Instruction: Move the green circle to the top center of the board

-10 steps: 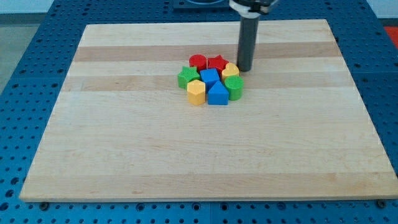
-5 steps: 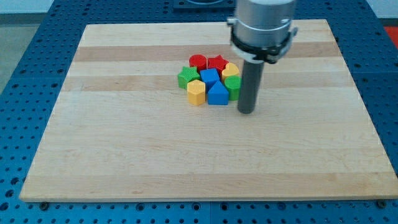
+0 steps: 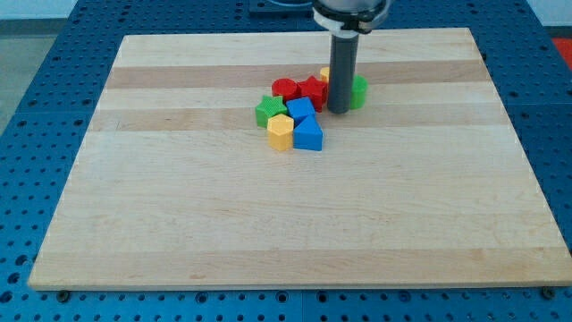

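Wooden board [image 3: 179,206] on blue pegboard carries the green circle [image 3: 358,90] just right of my tip [image 3: 338,110], a bare rod with nothing to grip, touching it, while red, yellow and blue blocks crowd left, so an off-centre push could slide the circle sideways.

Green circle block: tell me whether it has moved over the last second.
Yes. The green circle block has shifted toward the view's top and right, away from the blue triangular block, and now sits beside my tip.
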You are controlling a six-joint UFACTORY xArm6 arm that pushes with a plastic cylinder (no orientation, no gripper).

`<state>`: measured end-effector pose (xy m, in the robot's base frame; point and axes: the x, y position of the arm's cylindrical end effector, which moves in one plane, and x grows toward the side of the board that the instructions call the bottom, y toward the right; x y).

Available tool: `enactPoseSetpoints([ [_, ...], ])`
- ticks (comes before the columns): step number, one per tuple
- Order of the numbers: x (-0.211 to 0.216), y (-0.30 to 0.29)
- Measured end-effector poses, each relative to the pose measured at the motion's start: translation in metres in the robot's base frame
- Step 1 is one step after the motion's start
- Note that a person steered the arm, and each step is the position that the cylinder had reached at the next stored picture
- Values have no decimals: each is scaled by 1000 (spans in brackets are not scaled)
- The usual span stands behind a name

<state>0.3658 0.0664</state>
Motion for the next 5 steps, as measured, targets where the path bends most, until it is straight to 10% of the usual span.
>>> enactPoseSetpoints([
  [5,-60,39],
])
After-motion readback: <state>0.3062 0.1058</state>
